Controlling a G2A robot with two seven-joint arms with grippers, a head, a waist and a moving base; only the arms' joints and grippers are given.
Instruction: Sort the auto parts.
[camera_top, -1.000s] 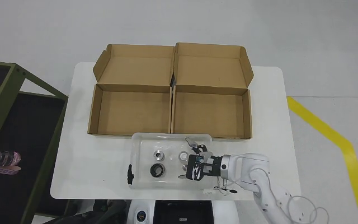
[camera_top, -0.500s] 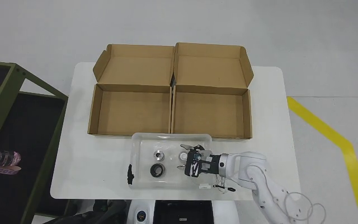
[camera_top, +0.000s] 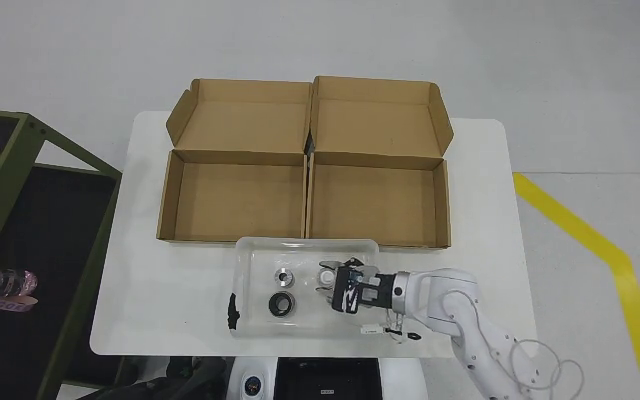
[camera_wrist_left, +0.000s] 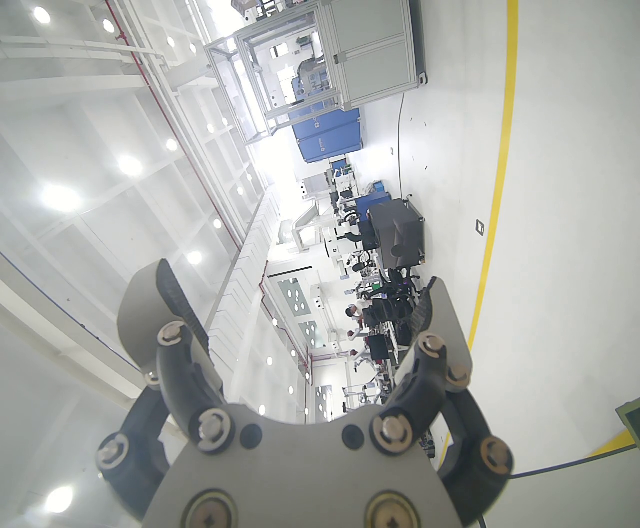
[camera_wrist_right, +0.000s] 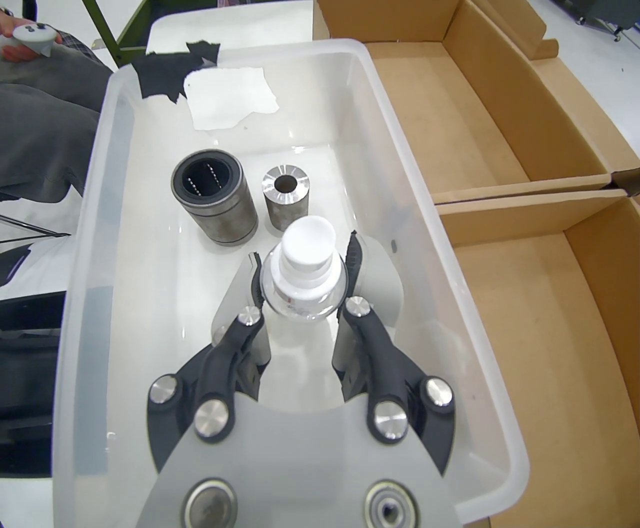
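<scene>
**Right gripper closes on the bottle in the bin**

The left gripper (camera_wrist_left: 300, 305) is up off the work, fingers spread wide on nothing and pointing out into the hall. I take it to be parked there so the other arm has the table to itself.

On the white table (camera_top: 480, 180), two open brown boxes lie side by side along the far half: the left cardboard box (camera_top: 235, 200) and the right cardboard box (camera_top: 375, 205). Both are bare inside, presumably one for each kind of part.

Just on the near side of them sits the clear plastic bin (camera_top: 245, 255). Toward its left stands a large dark grey metal bearing cylinder (camera_wrist_right: 215, 200). Just beyond it, on the far side, is a small bright steel bushing (camera_wrist_right: 286, 197). Both are upright, with nothing touching them.

To their right stands the small clear bottle with a white cap (camera_wrist_right: 306, 260), upright on the bin floor. The right gripper (camera_wrist_right: 305, 250) reaches in low from the right. Its pads meet the bottle's body on either side below the cap, so I judge it clamped there, where the bottle is widest. A lift looks due next, and it must clear the bin's wall.
</scene>
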